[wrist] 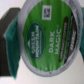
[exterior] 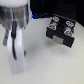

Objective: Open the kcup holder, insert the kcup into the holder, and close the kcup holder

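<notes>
The kcup (wrist: 42, 37) fills the wrist view: a white pod with a green lid printed "Dark Magic". A dark finger pad (wrist: 10, 33) presses against its side. In the exterior view my gripper (exterior: 16, 56) hangs over the table on the exterior view's left, shut on the kcup (exterior: 23, 52), of which only a green speck shows. The kcup holder (exterior: 60, 34) is a black box on the exterior view's right, well apart from the gripper. A pale pull (exterior: 59, 37) shows on its front. I cannot tell whether its drawer is open.
Several dark-lidded pods (exterior: 55, 22) sit in the top of the holder. The white table (exterior: 42, 62) stretches between the gripper and the holder. A dark area lies behind the holder at the far edge.
</notes>
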